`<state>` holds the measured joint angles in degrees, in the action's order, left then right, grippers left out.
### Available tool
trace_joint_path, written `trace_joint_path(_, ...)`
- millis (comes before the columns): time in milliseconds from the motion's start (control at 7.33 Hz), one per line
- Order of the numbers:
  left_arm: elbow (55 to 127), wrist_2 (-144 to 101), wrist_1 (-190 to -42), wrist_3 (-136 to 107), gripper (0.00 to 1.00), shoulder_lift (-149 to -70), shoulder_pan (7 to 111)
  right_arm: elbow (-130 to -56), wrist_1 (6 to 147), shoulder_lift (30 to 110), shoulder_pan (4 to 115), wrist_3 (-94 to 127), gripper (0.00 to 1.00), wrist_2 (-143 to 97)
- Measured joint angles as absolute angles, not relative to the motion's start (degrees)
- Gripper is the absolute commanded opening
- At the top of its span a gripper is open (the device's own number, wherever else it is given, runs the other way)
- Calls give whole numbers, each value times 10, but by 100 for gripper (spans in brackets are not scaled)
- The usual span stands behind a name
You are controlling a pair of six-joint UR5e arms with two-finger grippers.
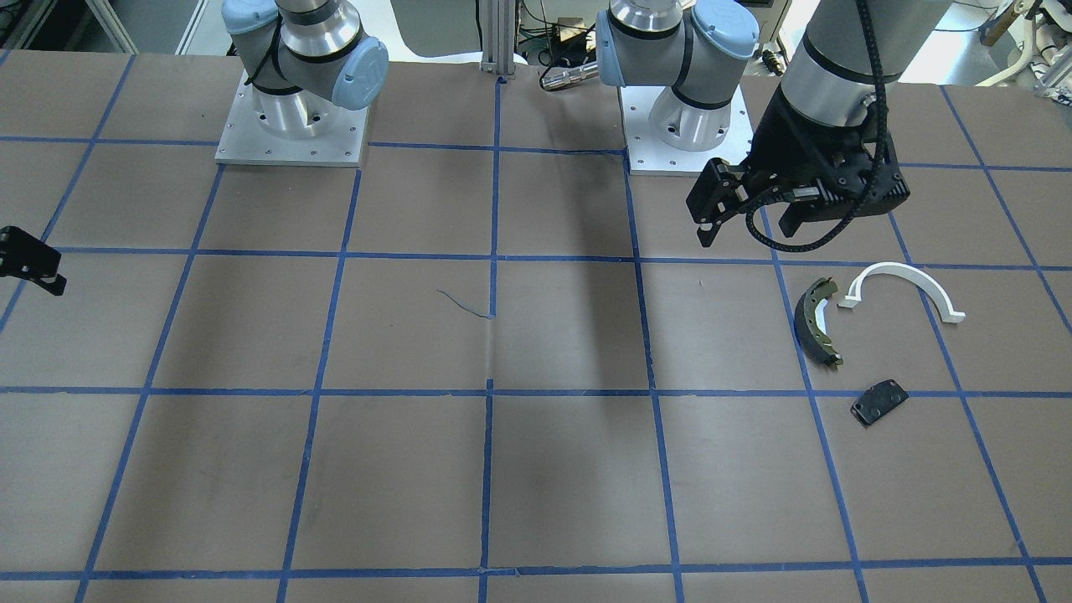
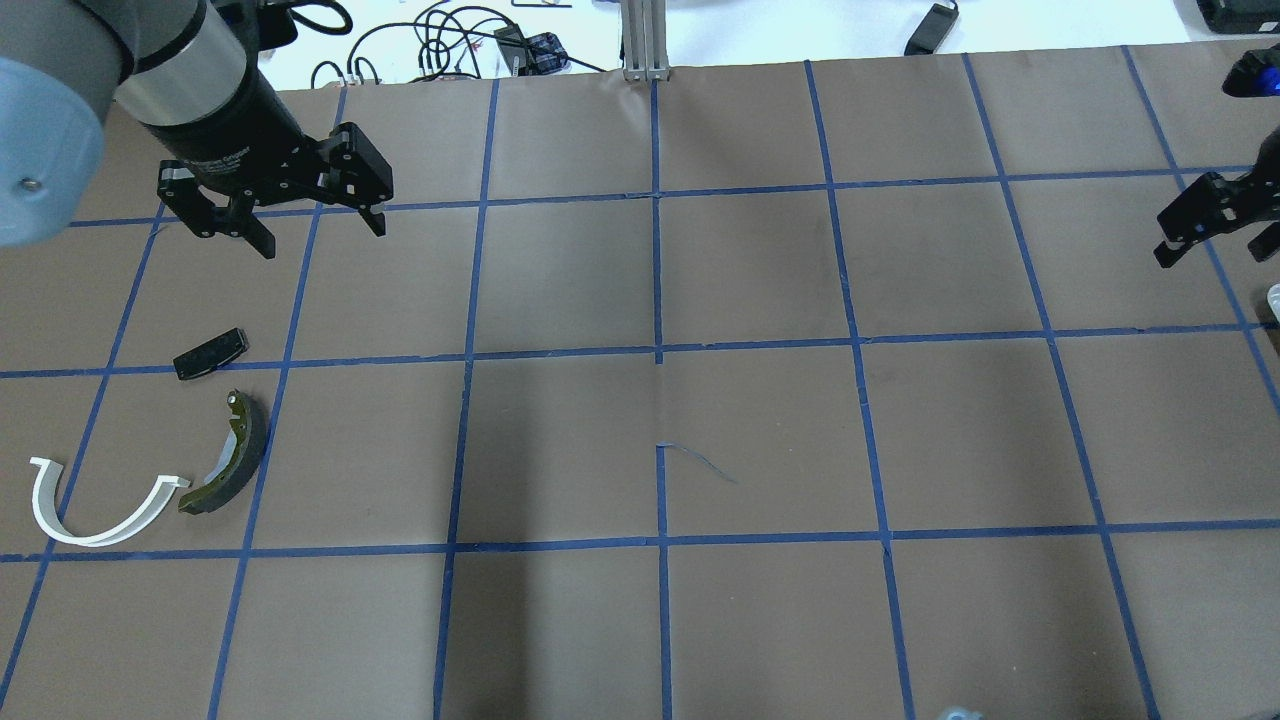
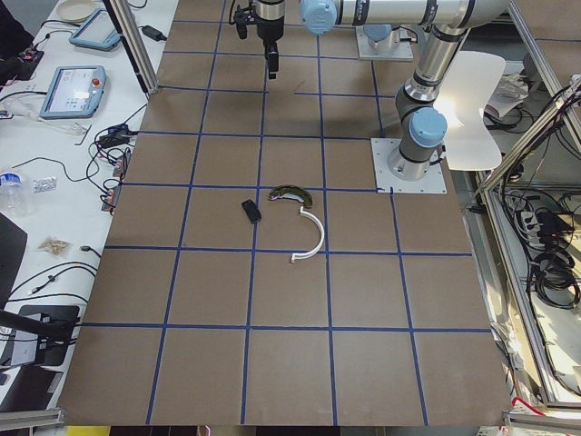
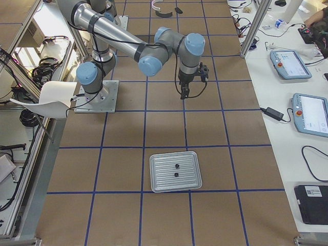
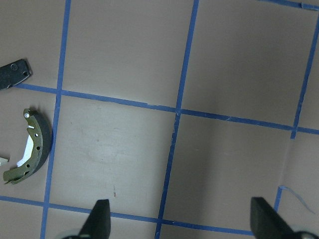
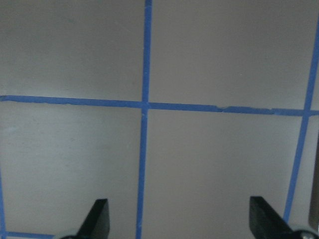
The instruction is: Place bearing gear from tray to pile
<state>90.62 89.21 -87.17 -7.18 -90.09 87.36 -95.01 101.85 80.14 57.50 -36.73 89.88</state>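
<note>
The silver tray [image 4: 156,179] shows only in the exterior right view. Two small dark parts [image 4: 176,165] lie on it, too small to tell which is the bearing gear. The pile holds an olive brake shoe [image 2: 230,465], a white arc [image 2: 95,515] and a black plate [image 2: 210,353]; they are also the brake shoe [image 1: 816,322], the arc [image 1: 904,285] and the plate [image 1: 879,402]. My left gripper [image 2: 320,235] hovers open and empty beyond the plate. My right gripper [image 2: 1210,240] hangs open and empty over bare table, away from the tray; its fingers [image 6: 99,219] stand wide apart.
Both arm bases [image 1: 291,126] [image 1: 682,126] are bolted on the robot's side of the brown, blue-taped table. An aluminium post [image 2: 640,40] and cables [image 2: 440,40] sit at the far edge. Tablets [image 4: 287,64] lie on a side bench.
</note>
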Motion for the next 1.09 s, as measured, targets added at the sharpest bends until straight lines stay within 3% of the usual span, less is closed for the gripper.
trace_joint_path(409,906,892,-871,-71,100,-901,874,-937,1055,753,487,-516,100,915)
trace_joint_path(1091,906,892,-872,-72,100,-901,874,-922,1111,698,453,-651,100,960)
